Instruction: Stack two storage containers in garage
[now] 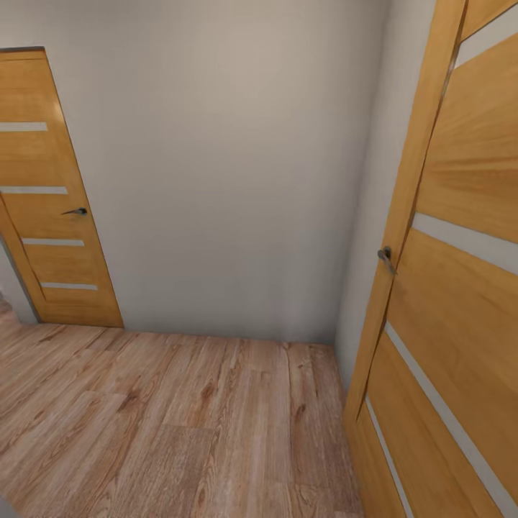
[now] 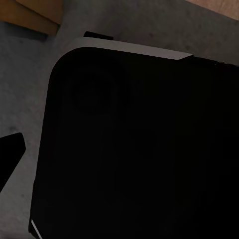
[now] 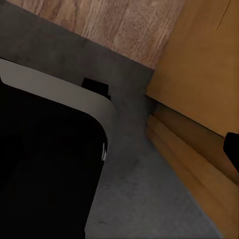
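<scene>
The two storage containers are out of view. In the left wrist view a dark fingertip [image 2: 11, 154] of my left gripper pokes in at the frame's edge, over dark grey speckled floor [image 2: 30, 89]. The right wrist view catches one dark fingertip [image 3: 232, 149] of my right gripper beside an orange wooden door panel [image 3: 204, 69]. Neither view reveals how the jaws stand, and nothing shows between them. My black base [image 2: 139, 149] with its pale rim sits on the grey floor [image 3: 139, 194].
Ahead is a pale wall [image 1: 230, 180] above light wood-plank flooring [image 1: 180, 424]. A wooden door [image 1: 50, 216] with a lever handle stands at the back left. Another wooden door [image 1: 460, 288] with a handle [image 1: 386, 256] is close on my right.
</scene>
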Robot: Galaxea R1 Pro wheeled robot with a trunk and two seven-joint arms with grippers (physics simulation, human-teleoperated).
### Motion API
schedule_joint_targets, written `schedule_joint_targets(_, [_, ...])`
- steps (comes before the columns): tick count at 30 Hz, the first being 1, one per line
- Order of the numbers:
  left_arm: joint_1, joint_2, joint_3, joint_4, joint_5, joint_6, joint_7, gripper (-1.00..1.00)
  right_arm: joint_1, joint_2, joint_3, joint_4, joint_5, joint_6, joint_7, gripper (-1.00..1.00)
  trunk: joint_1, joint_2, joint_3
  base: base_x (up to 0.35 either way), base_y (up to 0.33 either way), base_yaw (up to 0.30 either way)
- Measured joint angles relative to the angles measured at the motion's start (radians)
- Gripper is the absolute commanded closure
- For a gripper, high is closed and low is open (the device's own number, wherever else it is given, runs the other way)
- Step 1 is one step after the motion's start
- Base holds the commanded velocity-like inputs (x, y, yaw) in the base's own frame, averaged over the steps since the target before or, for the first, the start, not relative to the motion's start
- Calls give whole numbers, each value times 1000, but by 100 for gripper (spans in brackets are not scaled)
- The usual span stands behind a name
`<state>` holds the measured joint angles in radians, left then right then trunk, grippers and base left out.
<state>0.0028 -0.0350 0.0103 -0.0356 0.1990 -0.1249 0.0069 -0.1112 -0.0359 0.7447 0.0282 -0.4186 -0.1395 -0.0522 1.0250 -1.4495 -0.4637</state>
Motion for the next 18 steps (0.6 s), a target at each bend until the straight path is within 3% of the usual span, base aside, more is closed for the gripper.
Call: schedule_joint_targets(18, [0,-1,0,0,0,1,0,-100,0,-2,-1,0,2,-1,-7,-100,0,0,0,0,0,3])
